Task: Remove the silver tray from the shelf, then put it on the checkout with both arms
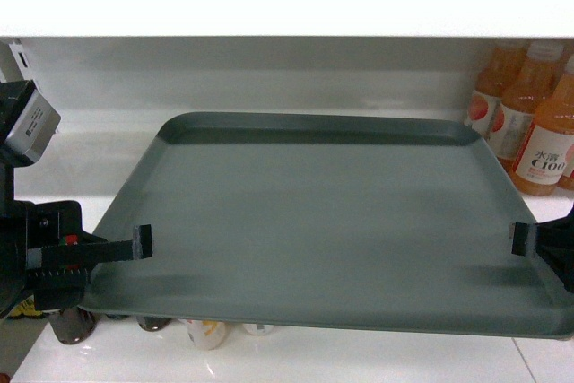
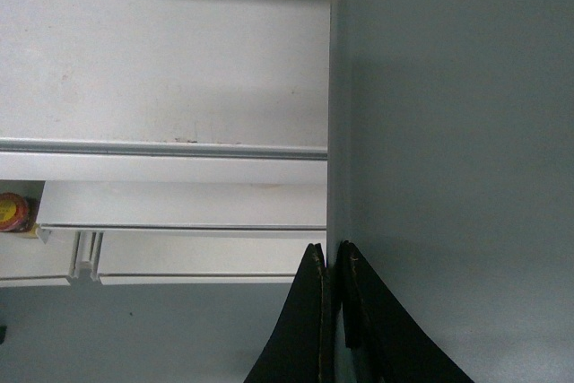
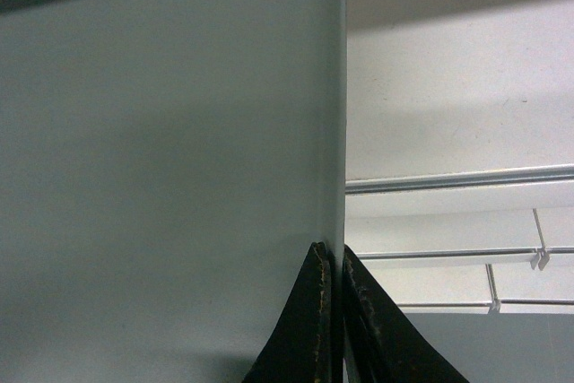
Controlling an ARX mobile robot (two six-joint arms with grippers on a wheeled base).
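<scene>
The silver tray (image 1: 323,221) is a flat grey-green rectangle spanning the middle of the head view, its near part sticking out past the front of the white shelf (image 1: 99,168). My left gripper (image 1: 142,241) is shut on the tray's left rim. On the opposite rim my right gripper (image 1: 522,239) is shut as well. The left wrist view has the left gripper (image 2: 333,253) pinching the thin edge of the tray (image 2: 448,132), with the shelf (image 2: 161,78) beyond. The right wrist view shows the right gripper (image 3: 336,257) clamped on the tray (image 3: 161,150) edge. The checkout is out of view.
Orange drink bottles (image 1: 538,132) stand on the shelf close to the tray's far right corner. An upper shelf board (image 1: 269,6) carrying goods runs overhead. Under the tray's front edge, bottle tops (image 1: 206,334) show on a lower shelf (image 1: 296,361).
</scene>
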